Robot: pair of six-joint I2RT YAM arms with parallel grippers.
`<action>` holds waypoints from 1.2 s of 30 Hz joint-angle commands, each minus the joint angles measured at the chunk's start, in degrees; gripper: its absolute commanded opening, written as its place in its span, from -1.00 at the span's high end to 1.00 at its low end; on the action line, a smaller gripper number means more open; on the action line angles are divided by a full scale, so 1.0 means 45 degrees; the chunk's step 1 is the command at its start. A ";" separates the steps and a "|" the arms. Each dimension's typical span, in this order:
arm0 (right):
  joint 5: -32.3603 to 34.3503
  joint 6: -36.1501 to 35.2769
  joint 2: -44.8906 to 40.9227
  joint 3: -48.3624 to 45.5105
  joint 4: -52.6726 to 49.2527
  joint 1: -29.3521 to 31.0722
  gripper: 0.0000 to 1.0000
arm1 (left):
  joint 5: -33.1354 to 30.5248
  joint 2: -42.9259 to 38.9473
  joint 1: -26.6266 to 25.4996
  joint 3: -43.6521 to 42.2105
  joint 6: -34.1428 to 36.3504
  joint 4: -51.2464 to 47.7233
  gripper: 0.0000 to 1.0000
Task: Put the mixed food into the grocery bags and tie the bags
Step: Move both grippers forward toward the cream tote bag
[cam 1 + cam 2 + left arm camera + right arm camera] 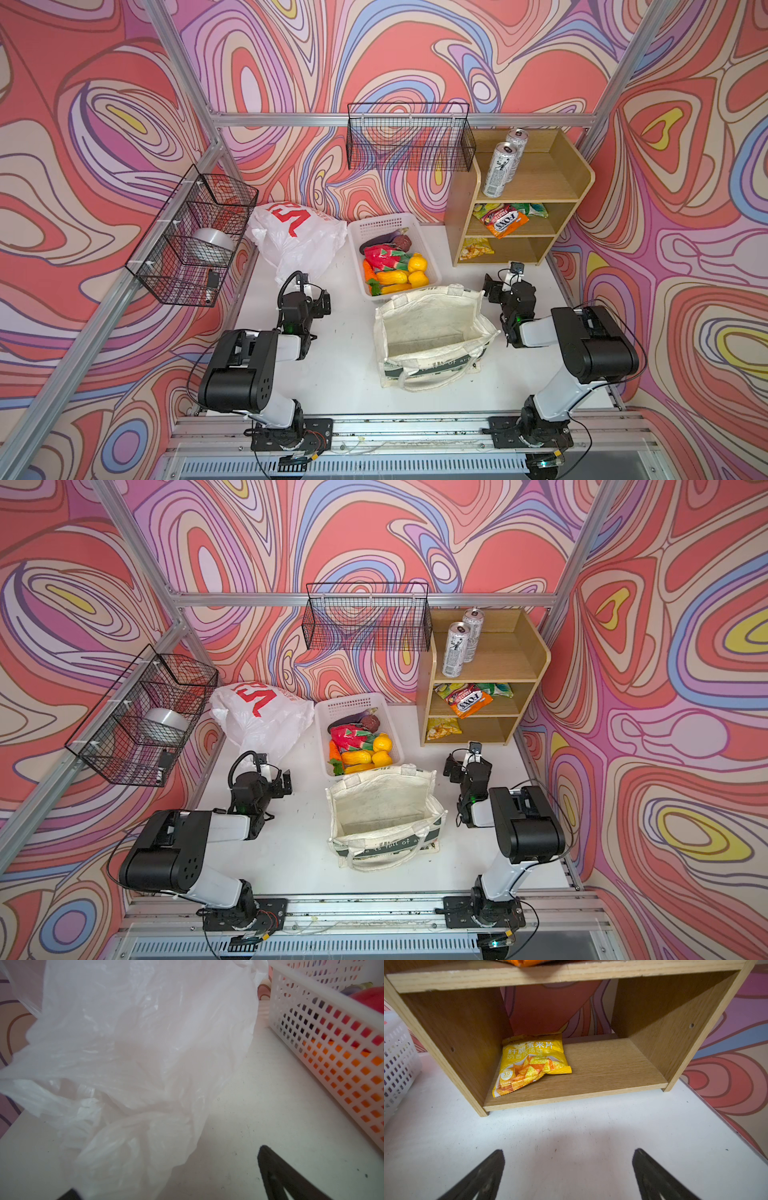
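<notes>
White table (pixel 340 374), open tote (pixel 432 328), produce (pixel 395 266) in basket (pixel 380 226)

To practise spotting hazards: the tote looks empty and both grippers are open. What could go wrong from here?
1. The plastic bag lies crumpled, mouth not clearly open; the left gripper may just push it about.
2. The cans stand tall on the shelf unit's top level; a nudge from the right gripper could topple them.
3. The canvas tote's soft walls might fold as items drop in.

Swirling pink, red and lilac patterned walls (pixel 83 124) are enclosing a white worktop (pixel 340 374). A light wooden shelf unit (pixel 575 170) is standing far right, beside a black wire basket (pixel 409 137) hanging on the far wall.
</notes>
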 commanded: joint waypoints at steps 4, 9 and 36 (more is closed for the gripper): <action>0.0085 0.0013 0.0074 0.0058 -0.0156 -0.0046 -0.97 | 0.0132 0.0099 0.0089 0.0310 0.0181 0.0152 -1.00; 0.1871 0.0741 -0.1401 0.0527 -0.2215 -0.0046 -0.97 | 0.0202 -0.0341 0.0089 0.0566 0.0202 -0.0610 -1.00; -0.5054 0.4987 -0.6630 0.9719 -1.9523 0.1814 -0.56 | 0.5563 -0.7037 -0.2606 0.7700 -0.2667 -1.7015 -0.83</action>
